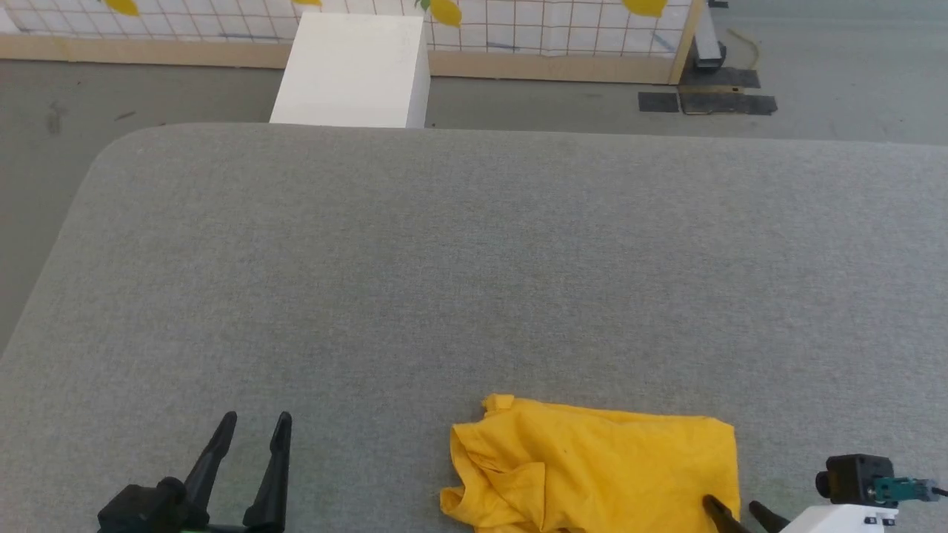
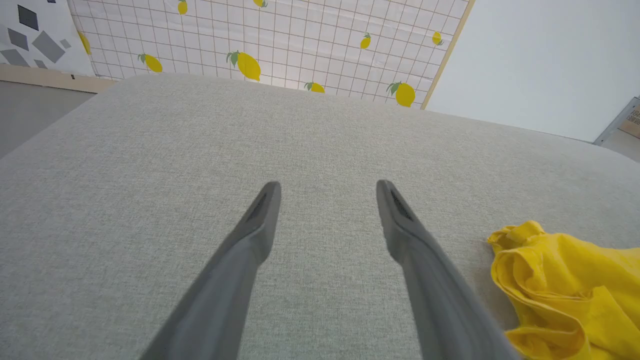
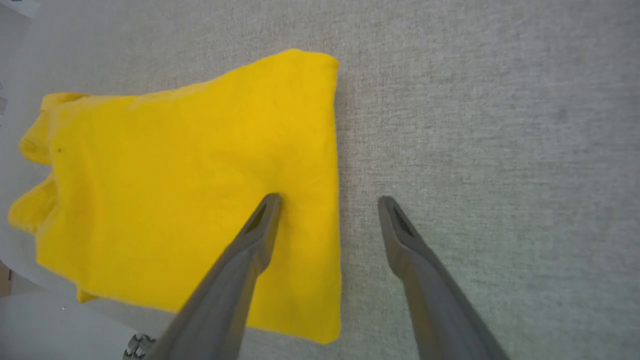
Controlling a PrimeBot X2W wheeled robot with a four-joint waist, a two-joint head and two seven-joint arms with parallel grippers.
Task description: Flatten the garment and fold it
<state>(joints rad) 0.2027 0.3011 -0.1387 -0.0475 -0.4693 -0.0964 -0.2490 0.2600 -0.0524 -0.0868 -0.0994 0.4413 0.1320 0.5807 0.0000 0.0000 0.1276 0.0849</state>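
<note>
The garment (image 1: 592, 466) is a plain yellow bundle lying rumpled at the near edge of the grey padded table (image 1: 474, 281), with folds bunched at its left end; no print shows. My right gripper (image 1: 733, 511) is open at the garment's right edge. In the right wrist view the right gripper (image 3: 330, 200) has one finger over the garment (image 3: 175, 190) and the other over bare table, with the cloth's edge between them. My left gripper (image 1: 255, 426) is open over bare table, well left of the garment. In the left wrist view the left gripper (image 2: 327, 185) holds nothing and the garment (image 2: 565, 285) lies to its right.
A white box (image 1: 355, 70) stands on the floor beyond the table's far edge. Behind it runs a lemon-printed grid wall (image 1: 518, 22) with a wooden base. Dark mats (image 1: 703, 100) lie on the floor at far right. The table's left corner is rounded.
</note>
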